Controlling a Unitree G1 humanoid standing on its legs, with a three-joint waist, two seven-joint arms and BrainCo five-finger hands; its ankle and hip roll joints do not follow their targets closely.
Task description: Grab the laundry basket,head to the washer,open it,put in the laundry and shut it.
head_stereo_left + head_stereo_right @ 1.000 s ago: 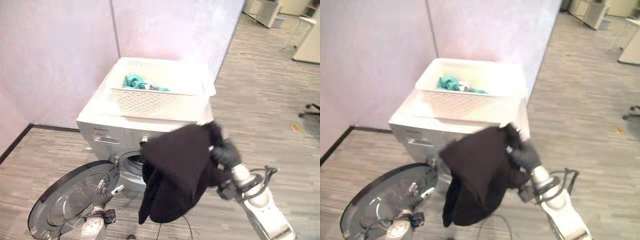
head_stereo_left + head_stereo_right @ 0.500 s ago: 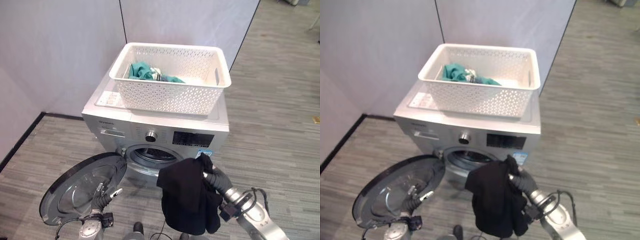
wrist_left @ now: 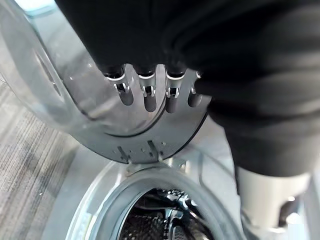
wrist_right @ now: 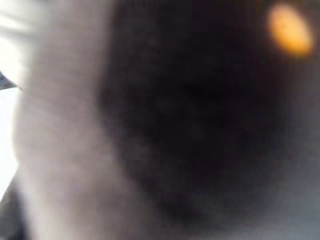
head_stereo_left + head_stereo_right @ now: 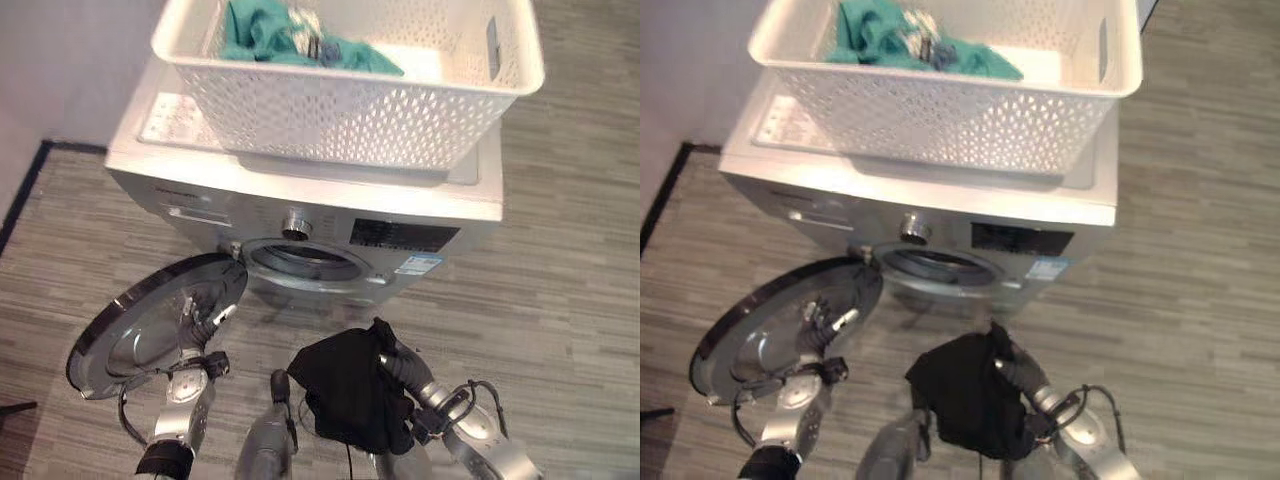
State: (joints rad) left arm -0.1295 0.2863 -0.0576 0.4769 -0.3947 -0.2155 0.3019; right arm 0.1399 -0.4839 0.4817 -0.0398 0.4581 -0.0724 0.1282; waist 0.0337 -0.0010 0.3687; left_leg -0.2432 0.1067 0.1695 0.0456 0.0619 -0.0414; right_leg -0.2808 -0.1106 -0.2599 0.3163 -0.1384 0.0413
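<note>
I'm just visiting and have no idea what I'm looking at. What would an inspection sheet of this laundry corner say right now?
Surface: grey striped floor.
Job's things: silver washer, round door swung open, drum opening exposed; white laundry basket on the washer top, teal clothes inside; black garment hanging below the opening.
Clutter: nothing seen.
Hands: right hand clutching the black garment; left hand, fingers straight, at the door.
Cables: black ones looping at both wrists.
Surroundings: pale partition wall.
</note>
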